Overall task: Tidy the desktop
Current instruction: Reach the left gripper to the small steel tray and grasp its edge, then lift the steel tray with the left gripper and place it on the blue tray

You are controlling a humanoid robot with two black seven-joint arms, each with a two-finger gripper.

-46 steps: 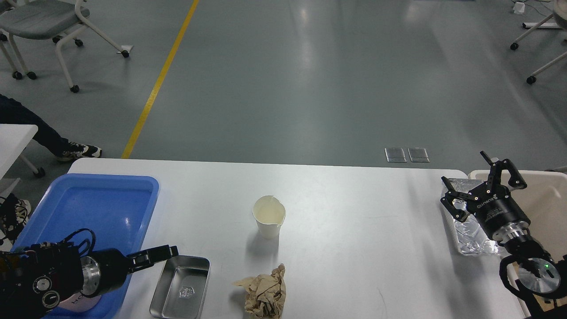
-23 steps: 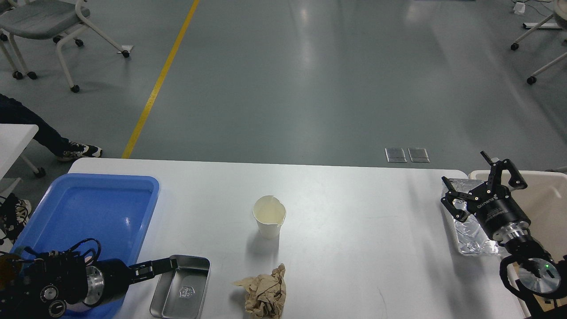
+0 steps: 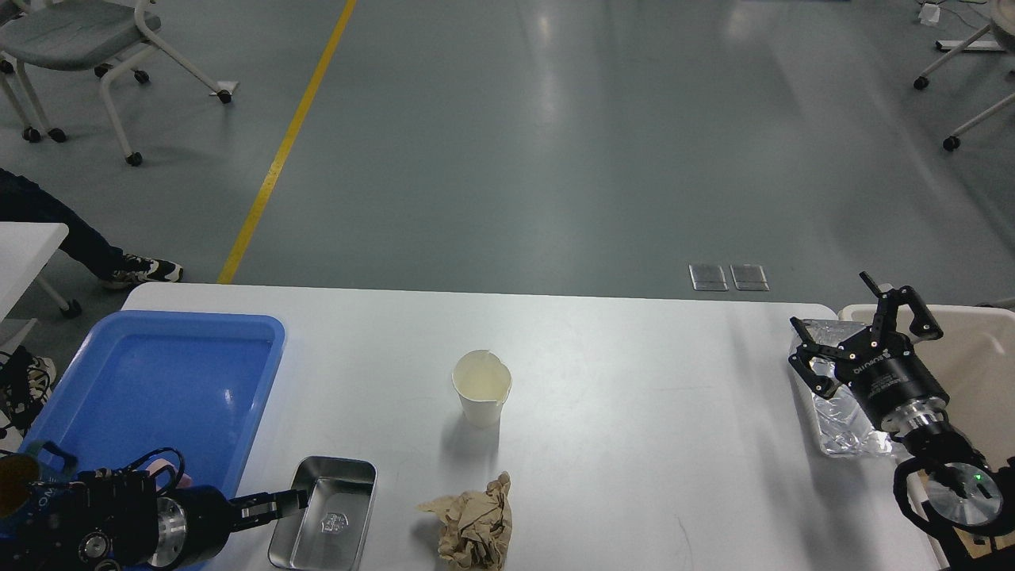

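Note:
The white desktop [image 3: 634, 381] holds a white paper cup [image 3: 481, 388] at its middle. A crumpled brown paper wad [image 3: 472, 523] lies near the front edge. A small steel tray [image 3: 323, 515] lies left of the wad. My left gripper [image 3: 287, 501] reaches in low from the left, with its tip at the steel tray's left rim. Its fingers look like one dark bar. My right gripper [image 3: 852, 325] is open and empty. It hovers over the far end of a crumpled foil container [image 3: 840, 412] at the right edge of the desktop.
A blue plastic tray [image 3: 158, 381] lies at the left end of the desktop, beside my left arm. A beige bin [image 3: 979, 373] stands just past the right edge. Chairs and a seated person's legs are on the floor beyond.
My left arm has drawn back and down, and its gripper tip has dropped from above the steel tray's far left corner to its left rim. My right arm has not moved.

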